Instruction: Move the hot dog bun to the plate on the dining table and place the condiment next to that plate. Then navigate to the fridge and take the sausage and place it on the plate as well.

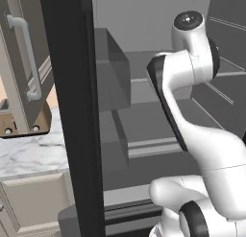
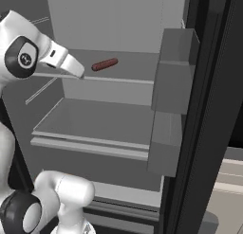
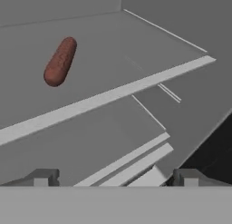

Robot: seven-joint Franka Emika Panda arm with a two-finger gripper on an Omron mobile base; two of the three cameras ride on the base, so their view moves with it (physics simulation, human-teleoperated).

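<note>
— Sausage (image 2: 104, 64) location?

— Upper centre of the right base view, lying on an upper shelf (image 2: 123, 67) inside the open fridge (image 2: 114, 20), long axis roughly side to side with its right end tilted slightly up. In the hand view the same reddish-brown cylinder sits in the upper left of the frame, alone on the pale grey shelf, well back from the shelf's light front edge.

— And the tool (image 3: 115, 177)?

— Its two dark fingertips (image 3: 43, 177) rise at the bottom of the hand view, spread wide apart with nothing between them. They stand well apart from the sausage, below the shelf edge in the frame.

— What surrounds it?

— A lower shelf (image 2: 95, 121) crosses the middle of the right base view, with grey door bins (image 2: 173, 76) at centre right. In the left base view, the black fridge door edge (image 1: 72, 111) runs top to bottom at centre left; beyond it, at lower left, a marble worktop (image 1: 29, 152) and a cabinet handle (image 1: 24, 53) at upper left.
</note>
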